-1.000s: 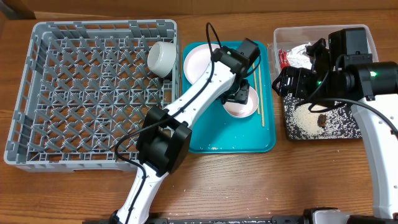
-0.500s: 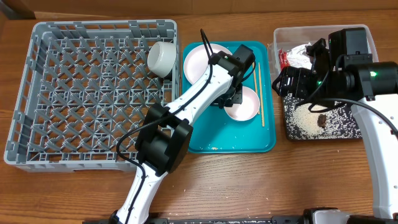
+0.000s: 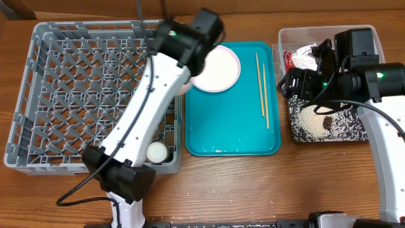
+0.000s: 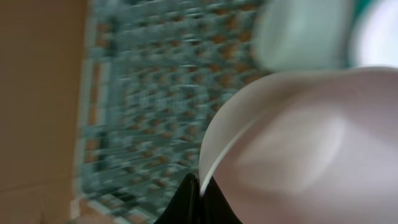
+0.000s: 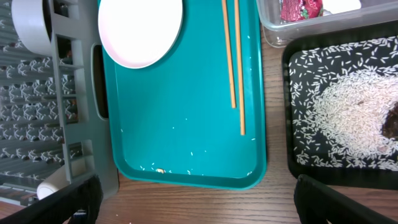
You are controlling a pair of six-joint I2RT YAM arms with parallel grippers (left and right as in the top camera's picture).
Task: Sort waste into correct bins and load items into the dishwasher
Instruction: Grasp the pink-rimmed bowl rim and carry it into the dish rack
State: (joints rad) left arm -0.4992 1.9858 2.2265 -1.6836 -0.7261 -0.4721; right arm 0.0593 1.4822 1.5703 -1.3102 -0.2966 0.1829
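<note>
My left gripper (image 4: 200, 186) is shut on the rim of a white bowl (image 4: 311, 143) and holds it above the grey dishwasher rack (image 3: 63, 95); the view is blurred. From overhead the arm hides this bowl. Another bowl (image 5: 28, 25) leans in the rack's far right corner, and a small cup (image 3: 156, 152) stands in its near right corner. A white plate (image 3: 216, 68) and chopsticks (image 3: 261, 85) lie on the teal tray (image 3: 228, 126). My right gripper (image 5: 205, 205) hovers open and empty between the clear tub (image 3: 283, 38) and the black tray (image 3: 354, 134).
A red-and-silver wrapper (image 3: 300, 58) and white paper lie in the clear tub. Rice (image 3: 316, 117) and a brown lump (image 3: 328, 121) sit in the black tray. Loose rice grains dot the teal tray's near edge (image 5: 186, 169).
My left gripper closed on the bowl, lifted it off the teal tray and swung it left and back over the rack's right side. The right arm has not moved.
</note>
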